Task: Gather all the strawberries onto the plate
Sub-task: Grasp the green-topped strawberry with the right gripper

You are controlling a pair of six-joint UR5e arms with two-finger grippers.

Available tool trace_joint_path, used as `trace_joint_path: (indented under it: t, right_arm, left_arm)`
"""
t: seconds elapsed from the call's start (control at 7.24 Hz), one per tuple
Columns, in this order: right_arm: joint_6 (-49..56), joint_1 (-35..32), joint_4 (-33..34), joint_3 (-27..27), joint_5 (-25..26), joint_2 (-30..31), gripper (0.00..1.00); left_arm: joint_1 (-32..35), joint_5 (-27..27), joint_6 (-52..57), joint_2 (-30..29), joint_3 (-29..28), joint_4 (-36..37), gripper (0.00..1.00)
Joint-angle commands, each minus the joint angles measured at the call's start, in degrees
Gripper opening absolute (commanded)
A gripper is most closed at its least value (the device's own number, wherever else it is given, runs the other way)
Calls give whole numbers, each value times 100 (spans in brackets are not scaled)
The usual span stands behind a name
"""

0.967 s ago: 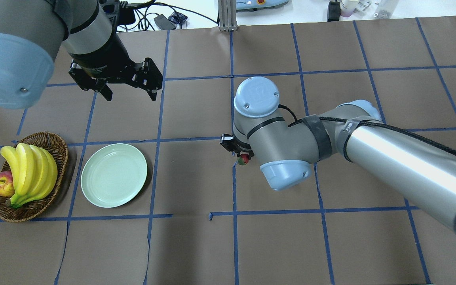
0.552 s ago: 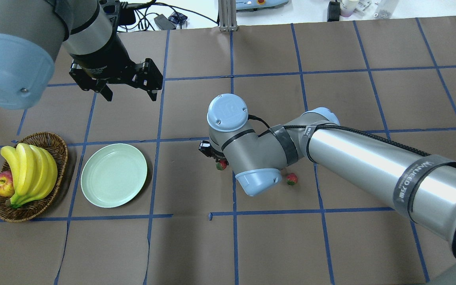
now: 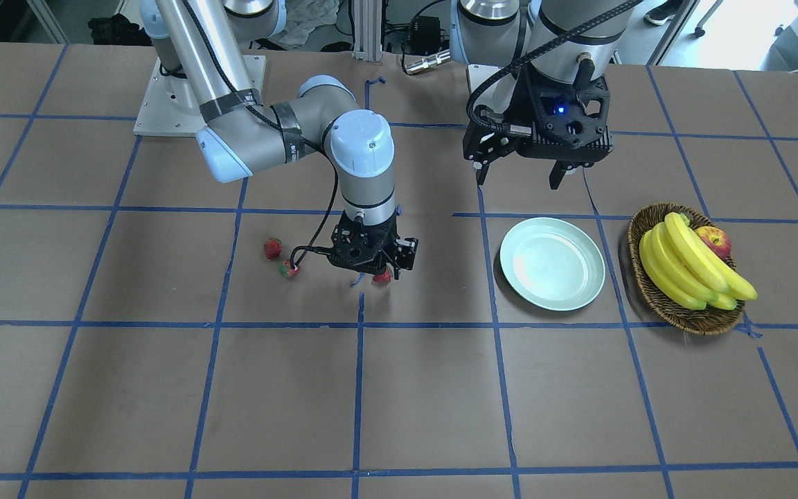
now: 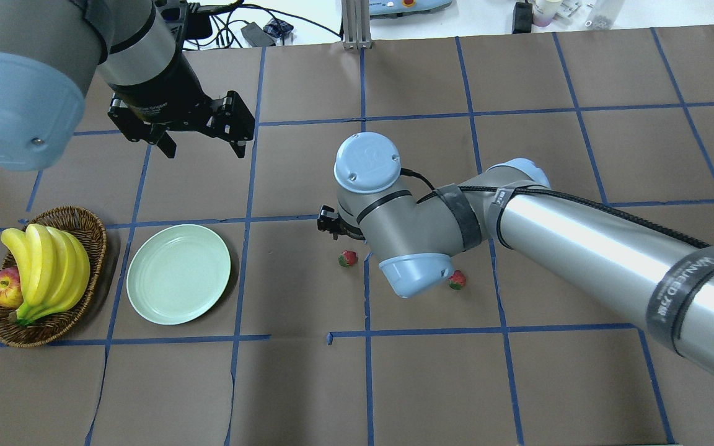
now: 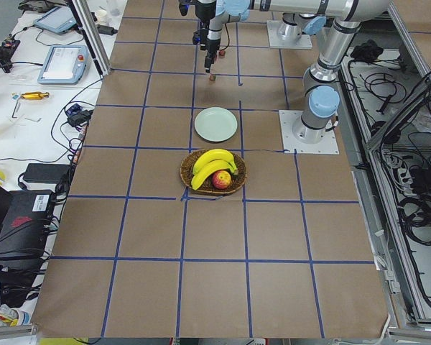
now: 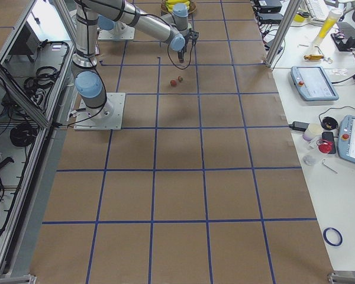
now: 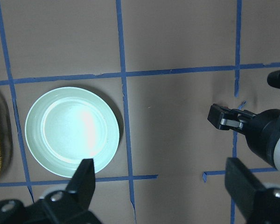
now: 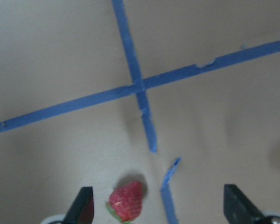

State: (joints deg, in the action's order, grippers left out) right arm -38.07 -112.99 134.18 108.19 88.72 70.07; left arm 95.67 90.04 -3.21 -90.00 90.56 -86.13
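The pale green plate lies empty at the left, also in the left wrist view. One strawberry lies on the table right of the plate. In the right wrist view this strawberry sits between the fingers of my open right gripper, nearer one finger and not gripped. A second strawberry lies further right. The front view shows the dropped berry and two others. My left gripper hovers open and empty behind the plate.
A brown wicker basket with bananas and an apple stands just left of the plate. The right arm's elbow hangs over the table between the strawberries.
My right gripper carried a strawberry leftward, then opened. The berry now lies on the table short of the plate and the gripper has drawn back a little. The left arm has not moved.
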Motion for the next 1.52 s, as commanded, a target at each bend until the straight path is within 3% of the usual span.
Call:
trace_joint_path:
  t: [0.0, 0.28, 0.69, 0.83, 1.1, 1.24, 1.38]
  right_arm:
    - [1313, 810, -584, 296, 40, 444, 100]
    - [1566, 1042, -27, 807, 137, 376, 100]
    - [1566, 1042, -5, 879, 163, 130, 97]
    - [1566, 1042, 3, 940, 146, 130, 81]
    - [1566, 1042, 12, 949, 111, 130, 15]
    - [1575, 1042, 12, 967, 111, 130, 3]
    - [1575, 1042, 12, 880, 93, 138, 0]
  left_arm:
    - [4, -4, 5, 0, 6, 0, 100]
    - [4, 5, -4, -9, 41, 0, 100]
    - [21, 5, -4, -9, 103, 17, 100]
    - [13, 5, -4, 0, 111, 18, 100]
    - [13, 5, -4, 0, 103, 18, 100]
    - [13, 5, -4, 0, 111, 18, 100]
    - [21, 5, -4, 0, 103, 18, 100]
